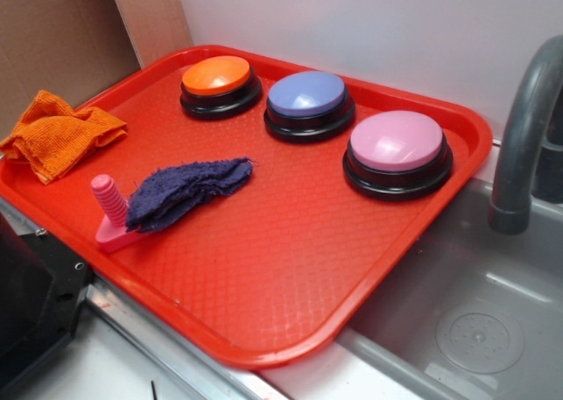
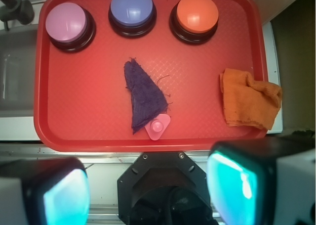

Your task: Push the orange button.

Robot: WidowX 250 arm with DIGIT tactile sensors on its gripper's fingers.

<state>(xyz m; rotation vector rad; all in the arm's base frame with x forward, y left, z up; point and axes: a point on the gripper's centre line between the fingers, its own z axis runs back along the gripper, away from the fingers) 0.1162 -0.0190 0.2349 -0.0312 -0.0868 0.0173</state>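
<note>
Well back from orange button [image 2: 197,13], gripper [image 2: 148,193] fingers spread, tray [image 2: 94,111] beneath.

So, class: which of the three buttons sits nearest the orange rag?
The orange button, at the row's end; the blue and pink sit farther along.

Ext: oblique side; wrist: overhead; both see tray [image 1: 264,330].

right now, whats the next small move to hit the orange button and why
Probably move the pincer forward over the tray toward the orange button. It sits untouched in the tray's far row beside the blue-purple button, while the pincer hangs back beyond the near rim.
</note>
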